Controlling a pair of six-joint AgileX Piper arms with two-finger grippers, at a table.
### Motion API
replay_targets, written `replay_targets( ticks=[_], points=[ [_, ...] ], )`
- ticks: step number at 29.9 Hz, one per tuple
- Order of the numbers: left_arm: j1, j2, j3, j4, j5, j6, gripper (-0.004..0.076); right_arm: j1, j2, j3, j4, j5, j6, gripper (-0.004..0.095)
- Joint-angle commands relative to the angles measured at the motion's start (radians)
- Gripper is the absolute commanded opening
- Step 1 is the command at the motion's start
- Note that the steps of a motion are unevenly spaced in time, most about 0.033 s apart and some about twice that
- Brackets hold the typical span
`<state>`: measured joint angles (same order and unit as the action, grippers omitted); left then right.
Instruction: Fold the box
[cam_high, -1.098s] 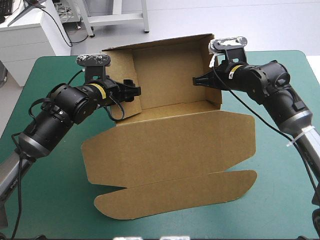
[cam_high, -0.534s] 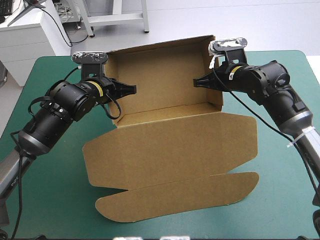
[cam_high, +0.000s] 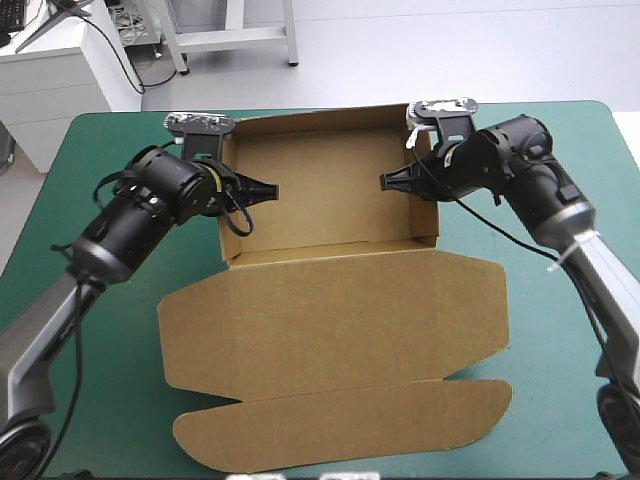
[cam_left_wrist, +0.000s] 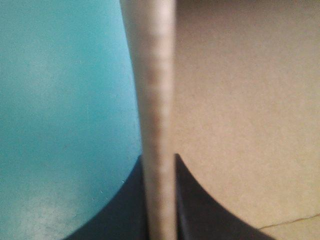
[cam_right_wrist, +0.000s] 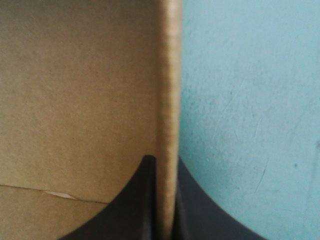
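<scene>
Box: brown box (cam_high: 330, 300) held up above the teal-green worktop (cam_high: 100, 330), in the middle and reaching from the far edge almost to the near one.
Far part: an open tray with the back wall (cam_high: 320, 145) and both side walls upright.
Near part: the lid panel (cam_high: 330, 320) hangs above the cover, and a long rounded flap (cam_high: 340, 430) hangs beyond it, nearest the robot.
Left pincer: the left pincer (cam_high: 262, 189) is clenched on the left wall (cam_high: 236, 245), reaching over its top edge from outside, tips pointing into the tray.
Left wrist view: the board's edge runs straight up between the two black fingers (cam_left_wrist: 192, 200), with the teal-green cover on one side and brown board on the other.
Right pincer: the right pincer (cam_high: 392, 182) is clenched on the right wall (cam_high: 425, 215), tips pointing inward toward the other pincer.
Right wrist view: the wall's edge is nipped between the fingers, brown inside face on one side, cover on the other.
Arms: both raised above the worktop, level with the walls' tops, well apart across the tray.
</scene>
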<state>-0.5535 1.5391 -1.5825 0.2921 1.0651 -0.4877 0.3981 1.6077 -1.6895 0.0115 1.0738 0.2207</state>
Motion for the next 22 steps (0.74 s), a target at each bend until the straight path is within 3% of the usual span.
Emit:
replay_targets(
  ticks=[1,9,22],
  points=[
    [-0.017,0.070,-0.084,-0.057,-0.034,0.051,-0.0008,-0.030,0.060,-0.078,0.053,0.058,-0.038,0.0000],
    [-0.013,0.262,-0.185,-0.090,0.057,0.058,-0.0008,-0.086,0.184,-0.094,0.136,0.123,-0.092,0.0000],
    [0.000,0.401,-0.255,-0.160,0.186,0.088,-0.0008,-0.086,0.224,-0.094,0.078,0.111,-0.090,0.0000]
  ],
)
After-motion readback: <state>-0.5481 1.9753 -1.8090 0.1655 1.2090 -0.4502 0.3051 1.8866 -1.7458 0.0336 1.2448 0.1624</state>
